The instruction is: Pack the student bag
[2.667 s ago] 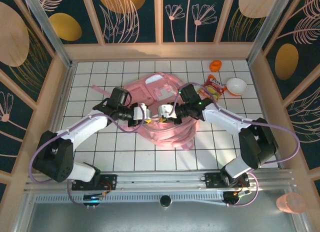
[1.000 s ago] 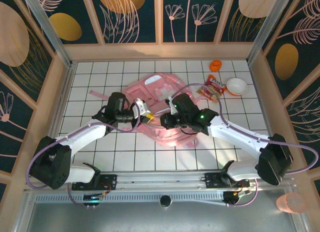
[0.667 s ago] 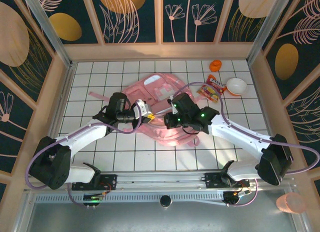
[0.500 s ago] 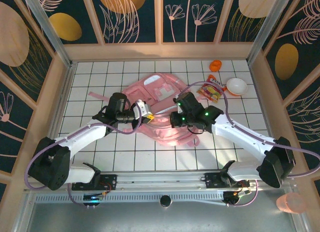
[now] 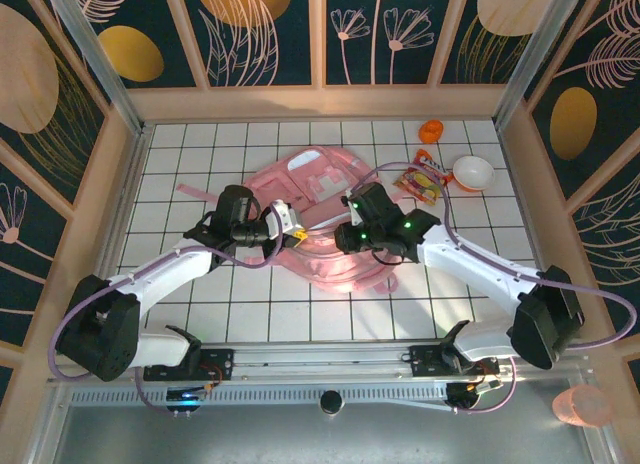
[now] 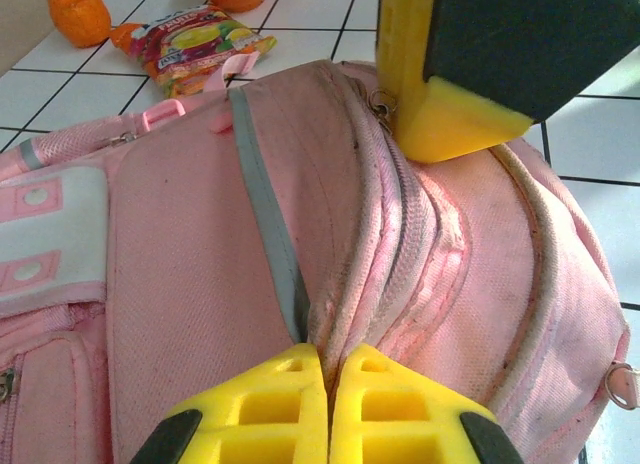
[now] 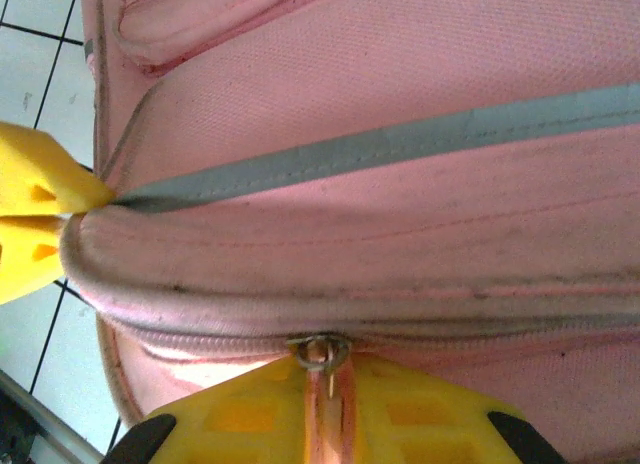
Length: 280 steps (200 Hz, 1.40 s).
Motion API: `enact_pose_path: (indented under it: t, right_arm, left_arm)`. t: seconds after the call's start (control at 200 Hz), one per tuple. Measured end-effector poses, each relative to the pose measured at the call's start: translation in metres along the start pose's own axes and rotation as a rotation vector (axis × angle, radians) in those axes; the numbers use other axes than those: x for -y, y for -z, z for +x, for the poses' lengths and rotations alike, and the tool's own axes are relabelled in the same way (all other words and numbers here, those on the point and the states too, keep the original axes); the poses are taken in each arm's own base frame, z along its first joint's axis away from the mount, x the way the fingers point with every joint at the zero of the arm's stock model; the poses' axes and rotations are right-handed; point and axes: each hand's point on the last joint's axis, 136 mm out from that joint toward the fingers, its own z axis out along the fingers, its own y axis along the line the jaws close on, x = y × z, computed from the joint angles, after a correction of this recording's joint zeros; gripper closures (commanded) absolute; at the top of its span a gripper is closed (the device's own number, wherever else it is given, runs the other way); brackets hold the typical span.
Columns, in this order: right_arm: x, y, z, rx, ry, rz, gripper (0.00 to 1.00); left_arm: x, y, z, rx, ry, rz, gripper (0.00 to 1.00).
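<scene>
The student bag is a large pink backpack lying flat mid-table. My left gripper is shut on a fold of its fabric beside the grey stripe; in the left wrist view the left gripper pinches that fold at the zip seam. My right gripper faces it from the right, low on the bag. In the right wrist view the right gripper is slightly open around the pink zip pull, which sits on the closed zip line. The left fingertips show at that view's left edge.
A colourful snack packet, a white bowl and a small orange object lie at the back right of the tiled table. A loose pink strap trails left of the bag. Wooden walls surround the table.
The right gripper has slid a little to the right along the bag's near edge, then eased slightly back left. The left arm has held still, gripping the fabric.
</scene>
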Motion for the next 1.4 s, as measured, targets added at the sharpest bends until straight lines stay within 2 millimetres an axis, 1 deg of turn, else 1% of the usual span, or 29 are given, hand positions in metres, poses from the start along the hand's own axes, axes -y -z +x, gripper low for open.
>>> enact_pose_path:
  t: [0.085,0.145,0.24,0.32,0.385,0.48,0.546,0.621,0.711,0.766,0.821,0.866,1.036,1.141,1.251,1.341,1.366,1.401]
  right_arm:
    - [0.001,-0.001,-0.002,0.005,-0.003,-0.002,0.83]
    - [0.002,-0.001,-0.003,0.006,-0.006,-0.004,0.91]
    - [0.004,-0.002,-0.003,0.004,-0.009,-0.009,1.00]
    - [0.007,-0.002,-0.002,0.002,-0.008,-0.012,1.00]
    - [0.013,0.000,-0.002,0.008,-0.019,-0.006,1.00]
    - [0.025,0.005,-0.003,0.023,-0.046,0.004,1.00]
    - [0.022,0.007,-0.004,0.028,-0.031,-0.008,1.00]
    - [0.009,0.003,0.000,0.017,0.012,-0.036,1.00]
    - [-0.006,-0.005,0.006,-0.006,0.047,-0.072,1.00]
    - [-0.014,-0.012,0.010,-0.023,0.056,-0.095,1.00]
    - [-0.021,-0.019,0.013,-0.039,0.061,-0.119,1.00]
    - [-0.027,-0.024,0.014,-0.043,0.061,-0.141,1.00]
    - [-0.046,-0.030,0.010,-0.031,0.052,-0.210,1.00]
    - [-0.052,-0.031,0.009,-0.034,0.051,-0.232,1.00]
    - [-0.053,-0.032,0.009,-0.032,0.050,-0.235,1.00]
    - [-0.053,-0.032,0.009,-0.032,0.050,-0.234,1.00]
    - [-0.053,-0.032,0.009,-0.032,0.050,-0.234,1.00]
    - [-0.053,-0.031,0.009,-0.032,0.050,-0.234,1.00]
  left_arm:
    - [-0.001,0.000,-0.001,0.001,0.000,-0.002,1.00]
    - [-0.001,0.001,-0.001,0.003,0.001,-0.001,1.00]
    - [-0.002,0.001,-0.001,0.003,-0.001,-0.005,1.00]
    - [-0.003,0.001,-0.001,-0.002,-0.003,-0.015,1.00]
    - [-0.006,0.004,0.001,-0.005,-0.007,-0.028,1.00]
    - [-0.015,0.014,0.006,-0.007,-0.004,-0.061,1.00]
    - [-0.022,0.023,0.010,-0.008,0.000,-0.088,1.00]
    - [-0.028,0.031,0.014,-0.020,-0.008,-0.119,0.88]
    - [-0.032,0.037,0.021,-0.045,0.005,-0.142,0.61]
    - [-0.035,0.040,0.026,-0.061,0.011,-0.151,0.51]
    - [-0.036,0.043,0.029,-0.071,0.027,-0.152,0.49]
    - [-0.035,0.044,0.027,-0.068,0.037,-0.144,0.48]
    - [-0.028,0.042,0.003,-0.025,-0.020,-0.103,0.40]
    - [-0.015,0.036,-0.011,-0.012,-0.074,-0.062,0.39]
    - [-0.005,0.024,-0.018,-0.014,-0.105,-0.013,0.45]
    - [-0.002,0.015,-0.012,-0.035,-0.094,0.016,0.48]
    - [-0.002,0.013,-0.008,-0.043,-0.085,0.022,0.49]
    - [-0.002,0.010,-0.003,-0.056,-0.074,0.029,0.54]
